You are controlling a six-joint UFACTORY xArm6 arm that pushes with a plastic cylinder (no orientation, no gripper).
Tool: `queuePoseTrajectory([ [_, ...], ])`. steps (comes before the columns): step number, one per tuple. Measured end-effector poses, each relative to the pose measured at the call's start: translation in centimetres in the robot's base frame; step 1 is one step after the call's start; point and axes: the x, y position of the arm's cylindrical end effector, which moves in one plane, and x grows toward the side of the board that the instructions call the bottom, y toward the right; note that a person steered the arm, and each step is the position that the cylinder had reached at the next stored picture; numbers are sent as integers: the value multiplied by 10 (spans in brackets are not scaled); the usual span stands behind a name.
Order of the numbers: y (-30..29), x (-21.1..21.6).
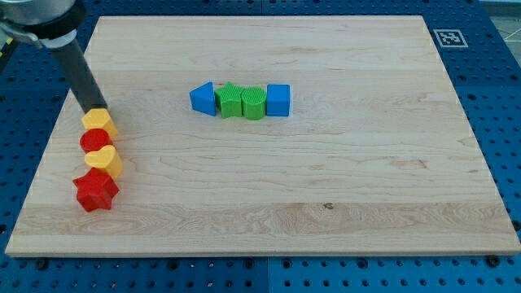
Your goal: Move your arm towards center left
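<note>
My tip (pixel 89 110) is at the view's left, low over the table just behind the top block of a column of blocks. The column runs downward: a yellow hexagon block (pixel 98 123), a red round block (pixel 94 140), a yellow block (pixel 103 159) and a red star block (pixel 96 190). Near the board's upper middle a row holds a blue triangle block (pixel 203 98), a green star block (pixel 231 101), a green round block (pixel 255 102) and a blue cube (pixel 278 100), all touching side by side.
The wooden board (pixel 326 179) lies on a blue pegboard table. A white fiducial tag (pixel 448 37) sits off the board's top right corner. The arm's body (pixel 41 16) is at the view's top left.
</note>
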Motion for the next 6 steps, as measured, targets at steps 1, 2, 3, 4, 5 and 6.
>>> queuePoseTrajectory([
  [1, 0, 19],
  [2, 0, 19],
  [3, -2, 6],
  [4, -32, 13],
  [5, -56, 60],
  [6, -51, 92],
])
